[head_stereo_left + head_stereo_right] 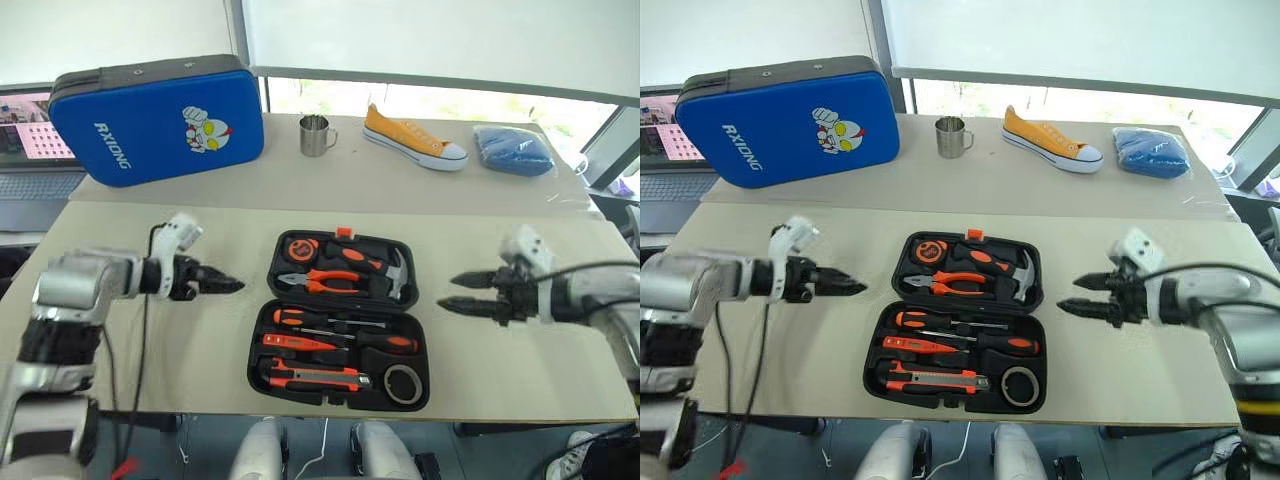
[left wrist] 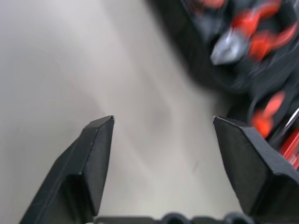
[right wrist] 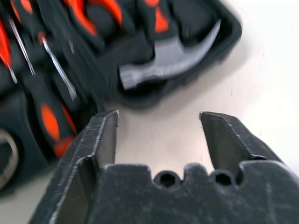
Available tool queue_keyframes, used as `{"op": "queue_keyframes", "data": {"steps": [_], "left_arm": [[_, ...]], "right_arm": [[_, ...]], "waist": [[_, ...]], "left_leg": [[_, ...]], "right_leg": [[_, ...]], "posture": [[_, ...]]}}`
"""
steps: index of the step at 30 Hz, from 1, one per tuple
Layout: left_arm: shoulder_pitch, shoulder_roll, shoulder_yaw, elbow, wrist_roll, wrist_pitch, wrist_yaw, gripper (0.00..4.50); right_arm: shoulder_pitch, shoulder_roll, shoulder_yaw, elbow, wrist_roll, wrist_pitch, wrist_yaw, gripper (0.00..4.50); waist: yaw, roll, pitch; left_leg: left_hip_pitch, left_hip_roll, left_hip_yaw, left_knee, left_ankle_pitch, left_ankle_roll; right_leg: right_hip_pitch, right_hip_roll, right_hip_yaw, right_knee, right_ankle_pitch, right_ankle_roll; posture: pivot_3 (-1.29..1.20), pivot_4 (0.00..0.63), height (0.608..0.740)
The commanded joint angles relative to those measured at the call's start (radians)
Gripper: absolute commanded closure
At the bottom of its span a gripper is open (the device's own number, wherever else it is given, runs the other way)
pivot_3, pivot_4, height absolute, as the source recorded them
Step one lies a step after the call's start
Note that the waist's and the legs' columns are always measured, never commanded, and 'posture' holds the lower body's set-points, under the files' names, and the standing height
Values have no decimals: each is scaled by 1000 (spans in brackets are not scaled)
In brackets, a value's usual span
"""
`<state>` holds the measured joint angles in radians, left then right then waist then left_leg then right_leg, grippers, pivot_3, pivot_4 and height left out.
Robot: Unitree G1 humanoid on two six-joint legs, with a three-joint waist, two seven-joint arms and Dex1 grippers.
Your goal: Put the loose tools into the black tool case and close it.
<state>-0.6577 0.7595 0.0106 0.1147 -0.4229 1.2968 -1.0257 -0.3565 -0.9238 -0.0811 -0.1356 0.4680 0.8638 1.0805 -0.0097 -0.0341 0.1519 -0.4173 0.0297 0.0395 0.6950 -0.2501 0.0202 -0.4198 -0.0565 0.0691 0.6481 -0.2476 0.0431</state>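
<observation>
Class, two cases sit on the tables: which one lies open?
The black tool case between the grippers lies open, tools showing in its recesses; the blue cartoon-printed case behind is shut.

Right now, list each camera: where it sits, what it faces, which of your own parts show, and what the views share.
Left eye view: on the head, looking down at the open black tool case on the table; left gripper and right gripper show.
Right eye view: beside it, same scene.
Left wrist view: on the left wrist, facing the table and case edge between its open fingers.
Right wrist view: on the right wrist, facing the hammer.
Shared: all see the case.
</observation>
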Motion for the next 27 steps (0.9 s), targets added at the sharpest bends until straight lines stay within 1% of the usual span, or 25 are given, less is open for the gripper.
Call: {"op": "queue_keyframes", "data": {"steps": [1, 3, 7, 11, 16, 24, 25, 26, 27], "left_arm": [[-67, -46, -21, 33, -26, 42, 42, 973], [-76, -53, -53, 43, -17, 16, 47, 973], [-118, -85, -79, 97, -19, 6, 59, 973], [-132, -93, -100, 141, -6, -32, 68, 973], [-131, -91, -112, 167, 4, -78, 82, 973], [-129, -106, -111, 142, -8, -94, 92, 973], [-126, -107, -112, 140, -7, -98, 93, 1483], [-126, -108, -113, 141, -7, -102, 95, 1645], [-125, -110, -112, 140, -8, -103, 96, 2076]], "right_arm": [[-103, 63, 58, 72, 21, 107, -46, 1343], [-147, 92, 80, 113, 11, 131, -67, 1343], [-223, 144, 110, 200, -4, 147, -98, 1343], [-259, 168, 125, 246, -17, 145, -110, 1343], [-271, 168, 142, 277, -37, 116, -110, 1343], [-226, 156, 138, 213, -19, 152, -96, 1343], [-225, 159, 137, 213, -20, 151, -99, 1848], [-225, 163, 137, 217, -23, 148, -104, 1995], [-225, 165, 140, 220, -27, 144, -106, 2397]], "waist": [[-3, 0, 0], [-6, 0, 0], [-4, 0, 0], [-1, 0, 0], [-2, 0, 0], [-2, 0, 0], [-2, 0, 0], [-2, 0, 0], [-3, 0, 0]], "left_leg": [[-2, 0, 0, 0, 0, 0], [-4, 0, 0, 0, 0, 0], [-4, 0, 0, 0, 0, 0], [-5, -1, 0, 0, 0, -1], [-5, -1, 0, 0, 0, -1], [-5, -2, 0, 0, 0, -1], [-5, -2, 0, 0, 0, -1], [-5, -2, 0, 0, 0, -1], [-5, -2, 0, 0, 0, -1]], "right_leg": [[-2, 0, 0, 0, 0, 0], [-4, 0, 0, 0, 0, 0], [-4, 0, 0, 0, 0, 0], [-4, -2, 0, 0, 0, 0], [-4, -2, 0, 0, 0, 0], [-4, -2, 0, 1, 0, 0], [-4, -2, 0, 1, 0, 0], [-4, -2, 0, 1, 0, 0], [-4, -2, 0, 1, 0, 0]], "posture": [[0, 150, 739], [0, 150, 739], [0, 150, 739], [0, 150, 739], [0, 150, 739], [0, 150, 739], [0, 150, 739], [0, 150, 739], [0, 150, 739]]}}
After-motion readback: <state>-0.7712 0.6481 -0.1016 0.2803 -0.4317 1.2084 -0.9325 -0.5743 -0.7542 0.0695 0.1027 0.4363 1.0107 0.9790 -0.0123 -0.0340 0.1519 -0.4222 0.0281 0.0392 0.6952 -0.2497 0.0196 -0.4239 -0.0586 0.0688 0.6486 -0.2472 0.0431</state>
